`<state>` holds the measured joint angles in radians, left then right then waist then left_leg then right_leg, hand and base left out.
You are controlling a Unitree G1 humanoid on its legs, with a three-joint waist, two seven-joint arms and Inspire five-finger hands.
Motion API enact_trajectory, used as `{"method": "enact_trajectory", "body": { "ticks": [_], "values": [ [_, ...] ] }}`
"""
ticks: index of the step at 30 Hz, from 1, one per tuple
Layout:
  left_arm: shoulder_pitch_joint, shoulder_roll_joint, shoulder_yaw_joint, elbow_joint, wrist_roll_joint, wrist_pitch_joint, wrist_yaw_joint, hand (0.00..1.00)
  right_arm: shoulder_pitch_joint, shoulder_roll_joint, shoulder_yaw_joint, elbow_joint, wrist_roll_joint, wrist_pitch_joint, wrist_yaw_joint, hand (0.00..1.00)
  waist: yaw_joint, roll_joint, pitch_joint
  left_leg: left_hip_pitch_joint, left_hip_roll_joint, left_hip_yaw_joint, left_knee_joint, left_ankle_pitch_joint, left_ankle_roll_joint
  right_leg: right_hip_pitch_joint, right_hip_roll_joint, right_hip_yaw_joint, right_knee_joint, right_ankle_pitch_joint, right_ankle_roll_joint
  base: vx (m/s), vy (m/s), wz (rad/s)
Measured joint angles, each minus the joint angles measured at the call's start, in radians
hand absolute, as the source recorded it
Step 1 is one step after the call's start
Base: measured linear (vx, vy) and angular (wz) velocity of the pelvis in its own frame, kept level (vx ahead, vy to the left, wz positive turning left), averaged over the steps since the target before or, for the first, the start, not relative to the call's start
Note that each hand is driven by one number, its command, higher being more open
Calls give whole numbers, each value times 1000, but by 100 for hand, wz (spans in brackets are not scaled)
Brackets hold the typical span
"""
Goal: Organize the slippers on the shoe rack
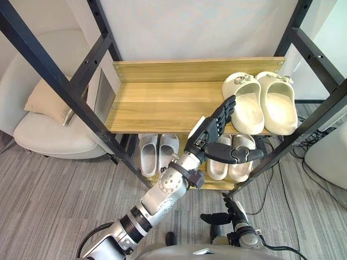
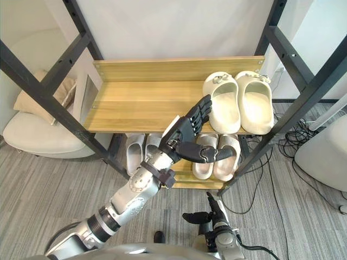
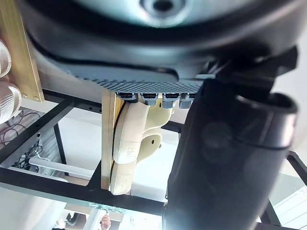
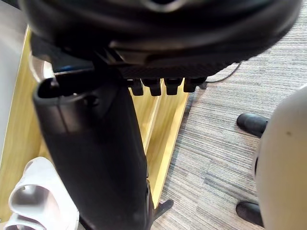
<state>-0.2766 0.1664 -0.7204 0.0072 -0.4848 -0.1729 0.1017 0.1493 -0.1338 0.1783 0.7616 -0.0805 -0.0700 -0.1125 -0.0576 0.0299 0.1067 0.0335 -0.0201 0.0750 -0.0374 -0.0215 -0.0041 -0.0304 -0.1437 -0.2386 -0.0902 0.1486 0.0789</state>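
Cream slippers point(image 1: 255, 108) side by side, top shelf point(image 1: 162, 103)

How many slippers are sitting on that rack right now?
6. Two cream slippers on the top shelf, at right; two pale grey slippers on the lower shelf, left; two whitish slippers lower right, partly behind the left hand. More may be hidden.

cream slippers point(image 1: 246, 103) on top shelf point(image 1: 162, 100): 2 | pale grey slippers point(image 1: 148, 154) on lower shelf point(image 1: 217, 185): 2 | off-white slippers point(image 1: 217, 169) on lower shelf: 2 | slippers in all: 6 | shoe rack point(image 1: 69, 92): 1 | wooden shelves: 2 | armchair point(image 1: 49, 135): 1 | cushion point(image 1: 49, 100): 1
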Motion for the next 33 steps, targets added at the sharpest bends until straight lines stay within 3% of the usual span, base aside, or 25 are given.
{"method": "enact_trajectory", "body": {
  "ticks": [11,17,21,29,33],
  "values": [
    [2,17,45,-11,65,19,-3,100,-1,9,-4,3,0,0,0,100,-1,-8,1,3,4,17,0,0,-3,-3,4,15,0,-4,-1,-12,2,-4],
    [62,23,254,-58,85,32,18,100,-10,18,-13,18,0,0,3,100,-5,-6,0,1,24,2,1,-4,-10,0,24,-4,1,-10,-11,15,-8,4],
    [133,40,304,-133,85,33,25,100,-10,14,-13,20,-1,0,8,100,-1,-3,-1,0,31,-23,1,-4,-10,11,29,-31,2,-18,-12,66,-5,18],
    [186,44,310,-262,12,39,8,100,3,14,-28,21,-4,1,29,100,32,-2,-1,-11,17,-39,16,-6,-6,17,12,-38,5,-20,-13,9,28,8],
    [197,58,237,-335,-105,43,-76,100,6,12,-26,21,-6,1,41,100,42,0,-3,-18,14,-43,36,-12,-2,23,8,-37,5,-19,-10,-43,5,2]
  ]
}}
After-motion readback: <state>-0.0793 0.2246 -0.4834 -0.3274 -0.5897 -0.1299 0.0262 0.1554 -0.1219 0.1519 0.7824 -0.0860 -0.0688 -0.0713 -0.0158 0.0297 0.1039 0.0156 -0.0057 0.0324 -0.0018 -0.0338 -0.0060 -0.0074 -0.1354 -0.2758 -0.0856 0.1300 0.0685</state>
